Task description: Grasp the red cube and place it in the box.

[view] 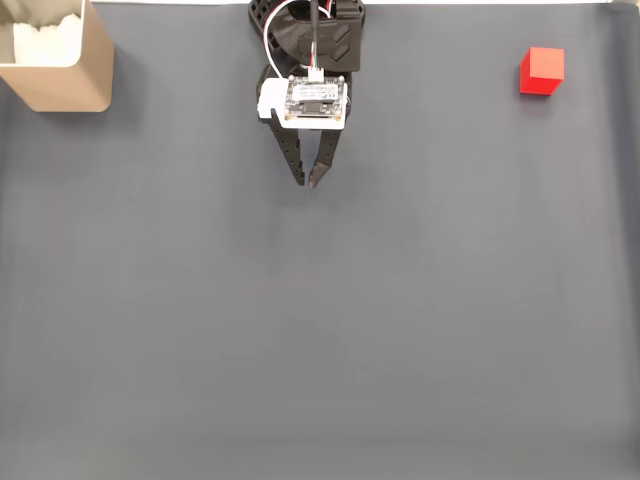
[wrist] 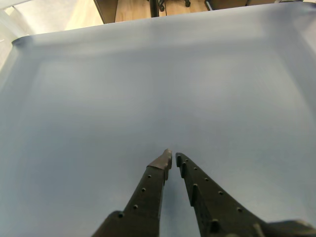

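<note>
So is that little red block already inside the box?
No, in the fixed view the red cube sits on the grey mat at upper right, far from the box at upper left.

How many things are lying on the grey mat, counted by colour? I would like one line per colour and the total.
Red: 1, the red cube, at the upper right in the fixed view
Tan: 1, the box, at the upper left, with white lining
Total: 2
</note>
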Tool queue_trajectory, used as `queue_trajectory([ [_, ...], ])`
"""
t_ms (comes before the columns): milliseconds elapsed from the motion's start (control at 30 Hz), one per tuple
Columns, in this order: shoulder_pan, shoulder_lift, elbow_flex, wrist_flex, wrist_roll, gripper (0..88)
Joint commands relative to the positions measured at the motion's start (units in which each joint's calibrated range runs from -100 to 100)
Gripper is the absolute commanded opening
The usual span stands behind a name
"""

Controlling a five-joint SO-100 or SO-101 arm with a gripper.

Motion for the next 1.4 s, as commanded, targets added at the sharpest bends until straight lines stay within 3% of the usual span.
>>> queue_trajectory([
  [0,0.05,4.23,-6.97,-1.87,-0.29,0.0],
  [500,-5.35,26.07,-33.34,4.2,0.15,0.0],
  [833,-11.24,37.33,-47.67,8.79,3.17,0.0],
  [1367,-27.72,49.64,-64.45,13.71,5.42,0.0],
])
